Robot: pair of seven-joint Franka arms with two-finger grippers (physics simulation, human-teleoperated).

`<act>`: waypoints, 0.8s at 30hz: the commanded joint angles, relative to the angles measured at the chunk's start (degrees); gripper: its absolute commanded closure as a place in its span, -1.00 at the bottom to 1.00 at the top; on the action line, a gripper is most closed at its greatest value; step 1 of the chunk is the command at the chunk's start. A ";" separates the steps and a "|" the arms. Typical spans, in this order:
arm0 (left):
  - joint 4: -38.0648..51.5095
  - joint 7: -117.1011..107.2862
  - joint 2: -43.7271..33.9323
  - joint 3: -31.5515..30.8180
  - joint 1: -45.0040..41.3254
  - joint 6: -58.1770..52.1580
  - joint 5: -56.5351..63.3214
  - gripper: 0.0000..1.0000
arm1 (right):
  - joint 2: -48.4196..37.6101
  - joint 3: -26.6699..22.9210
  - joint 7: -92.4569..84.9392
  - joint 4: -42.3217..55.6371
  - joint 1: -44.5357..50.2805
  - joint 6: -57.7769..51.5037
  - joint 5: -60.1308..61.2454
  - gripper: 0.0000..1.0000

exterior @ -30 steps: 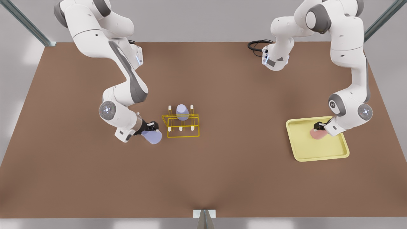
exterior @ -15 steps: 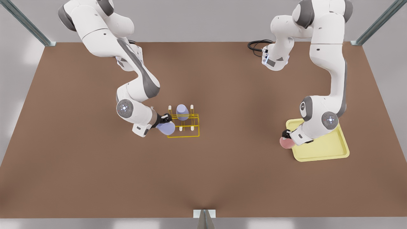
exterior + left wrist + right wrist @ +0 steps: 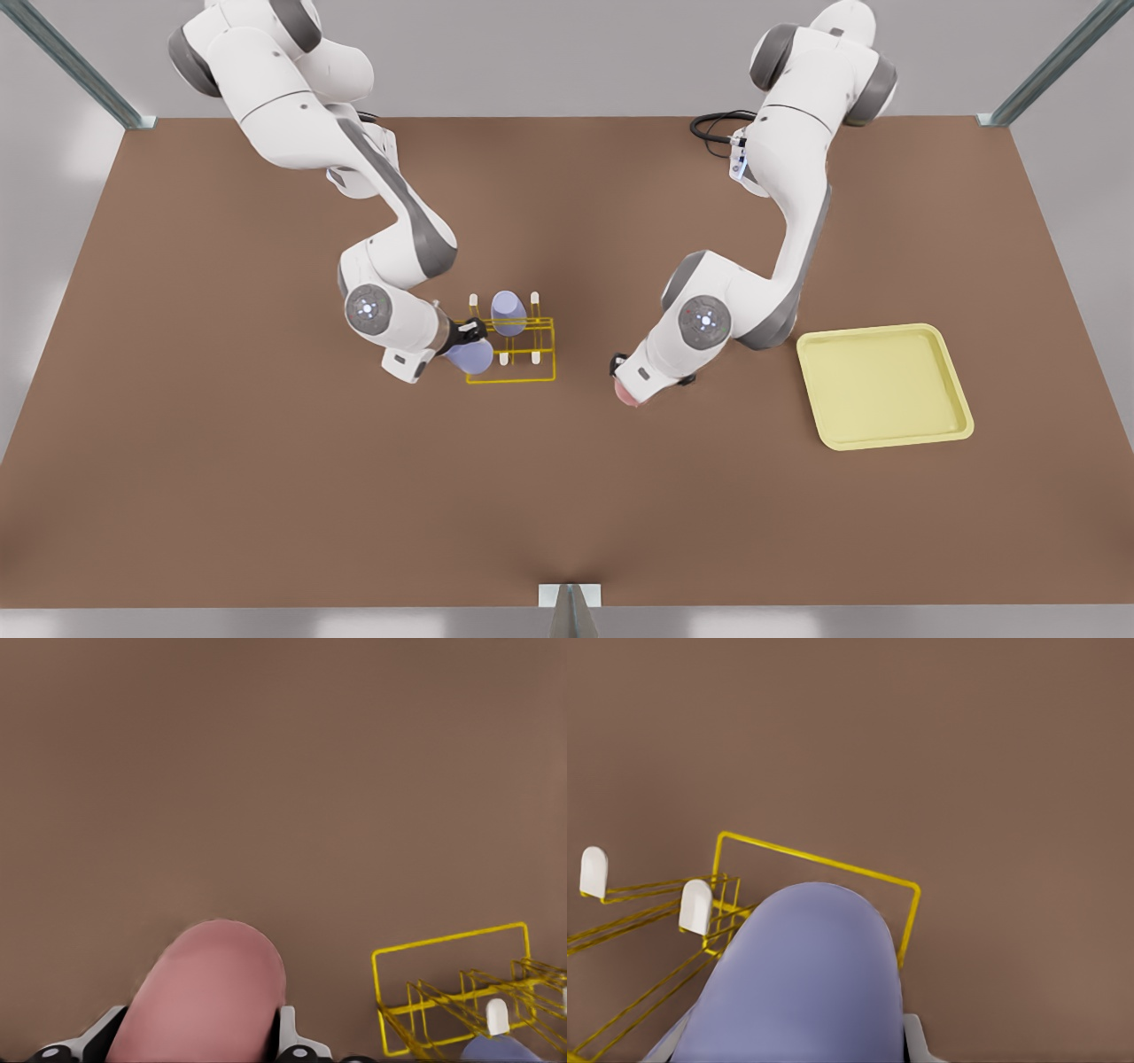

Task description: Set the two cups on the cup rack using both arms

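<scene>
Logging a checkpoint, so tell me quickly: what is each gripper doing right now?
Left gripper: shut on the pink cup, between tray and cup rack.
Right gripper: shut on the lavender cup, at the rack.

Bare brown table [image 3: 266, 461] lies between the left gripper [image 3: 625, 379], closed around the pink cup [image 3: 628, 393], and the rack [image 3: 514, 349]; nothing stands in that gap. At the rack's corner on the front view's left, the right gripper [image 3: 467, 338] and its lavender cup [image 3: 469, 356] crowd the frame. A second lavender cup [image 3: 508, 312] fills a back peg. The front pegs [image 3: 504, 358] seem free. The tray [image 3: 886, 386] sits well apart.
</scene>
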 commanded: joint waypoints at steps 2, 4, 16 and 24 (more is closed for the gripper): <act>4.76 -50.22 2.02 -2.20 -1.31 -2.86 -0.28 -0.64 | 0.04 -0.04 -4.48 -0.27 0.21 -0.54 3.18 -1.00; 8.18 -51.45 3.68 -3.17 -2.28 -2.42 -0.54 -0.64 | 0.04 -0.04 -4.48 -0.45 0.21 -0.63 3.18 -1.00; 16.27 -54.18 9.93 -4.14 -8.17 -1.90 -0.54 -0.65 | 0.13 -0.04 -4.31 -1.24 1.27 -0.80 3.27 -1.00; 16.19 -54.00 12.04 -4.14 -9.84 -0.93 -0.54 -0.65 | 0.13 -0.04 -4.31 -1.77 1.27 -0.98 3.27 -1.00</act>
